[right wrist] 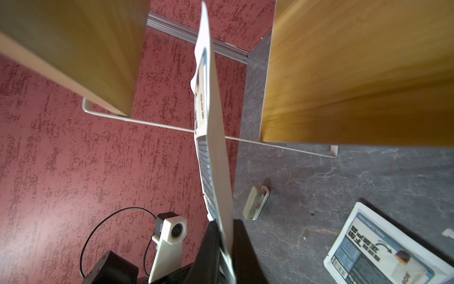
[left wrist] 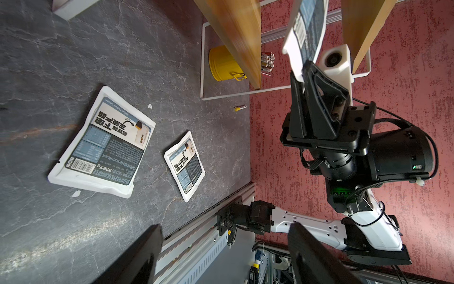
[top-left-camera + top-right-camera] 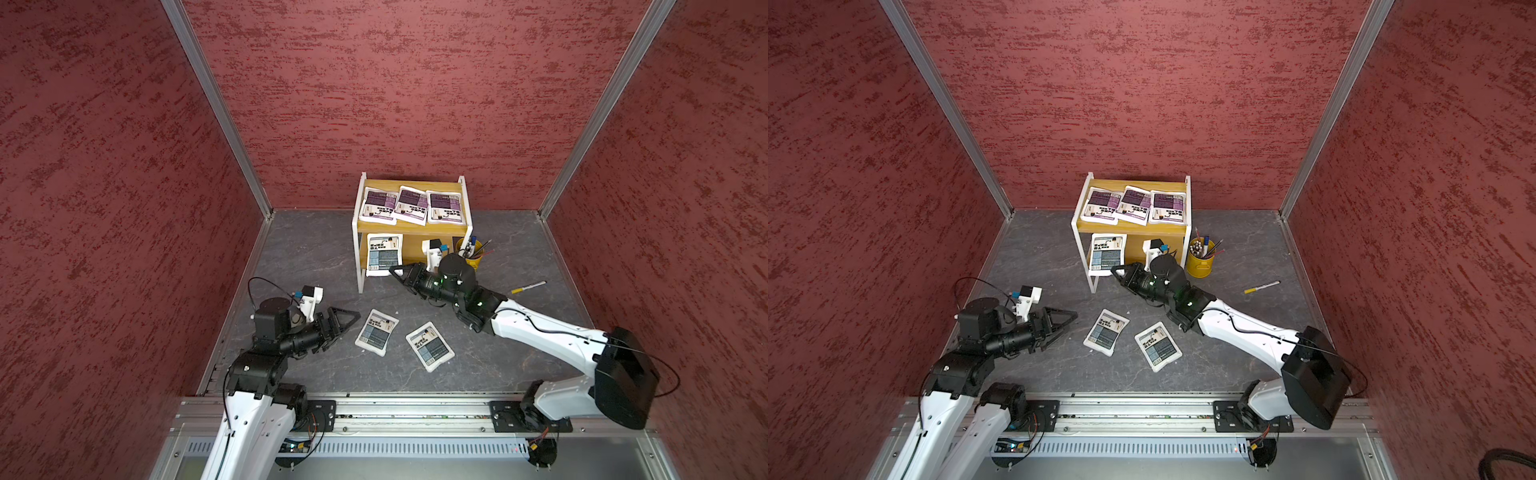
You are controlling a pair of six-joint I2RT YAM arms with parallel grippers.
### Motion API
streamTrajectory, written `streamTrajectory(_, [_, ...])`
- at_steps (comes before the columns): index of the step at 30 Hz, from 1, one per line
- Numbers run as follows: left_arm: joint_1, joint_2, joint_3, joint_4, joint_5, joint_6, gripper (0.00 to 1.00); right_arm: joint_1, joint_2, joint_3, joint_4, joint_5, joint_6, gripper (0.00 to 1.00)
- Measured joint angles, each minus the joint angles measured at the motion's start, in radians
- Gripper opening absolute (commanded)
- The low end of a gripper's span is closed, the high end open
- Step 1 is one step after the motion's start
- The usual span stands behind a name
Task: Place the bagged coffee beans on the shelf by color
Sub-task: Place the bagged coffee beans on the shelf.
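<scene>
Right pincer (image 3: 394,272) was pinching the near edge of a flat white coffee pouch with grey-blue label (image 3: 384,254), which stuck out ahead of it into the lower tier of the yellowish wooden shelf (image 3: 415,229); left pincer (image 3: 352,319) spread, empty; limp pouch could droop, snag and pull free.

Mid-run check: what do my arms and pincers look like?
The left arm and right arm have white shells with black joints. The left pincer and right pincer are black with triangular open-frame fingers, each beside a white camera mount. Thin black cables loop along them; green lights glow on the right arm.
</scene>
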Motion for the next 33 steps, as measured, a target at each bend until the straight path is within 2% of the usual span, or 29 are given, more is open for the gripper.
streamTrajectory(17, [0.000, -0.027, 0.000, -0.033, 0.000, 0.000, 0.85, -0.013, 0.134, 0.085, -0.025, 0.039, 0.008, 0.02])
streamTrajectory(33, [0.002, -0.038, 0.000, -0.069, 0.000, 0.016, 0.85, -0.090, 0.254, 0.173, -0.032, 0.017, 0.011, 0.03])
